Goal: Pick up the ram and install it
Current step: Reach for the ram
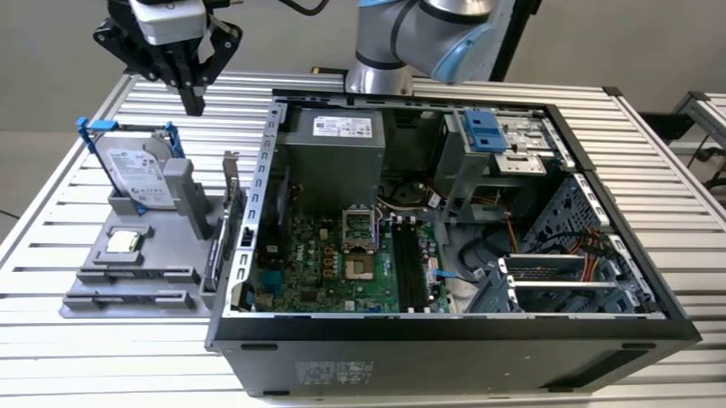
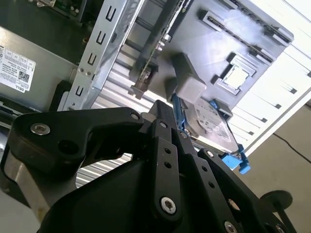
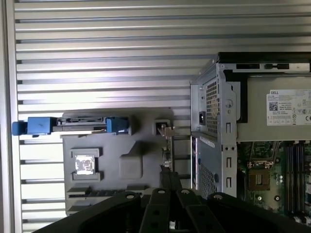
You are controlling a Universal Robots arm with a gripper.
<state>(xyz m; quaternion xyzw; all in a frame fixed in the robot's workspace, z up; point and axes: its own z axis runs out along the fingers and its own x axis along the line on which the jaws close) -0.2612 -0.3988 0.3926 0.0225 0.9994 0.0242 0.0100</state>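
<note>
The end effector (image 1: 193, 104), fingers together and holding nothing, hangs over the desk (image 1: 68, 357) near the grey holder (image 1: 170, 259).

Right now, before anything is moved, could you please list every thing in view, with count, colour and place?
slatted aluminium table: 1, silver, under everything.
open metal computer case: 1, black and grey, on the table.
flat motherboard: 1, green, on the case floor.
box-shaped power supply: 1, grey, inside the case, at the end nearest the arm.
plastic parts holder: 1, grey, at the exterior view's left of the case.
hard drive in a blue frame: 1, silver, upright in the holder.
square processor chip: 1, silver, flat on the holder.
robot arm: 1, silver and blue, behind the case.
black gripper: 1, shut, above the holder's hard-drive end.
</note>
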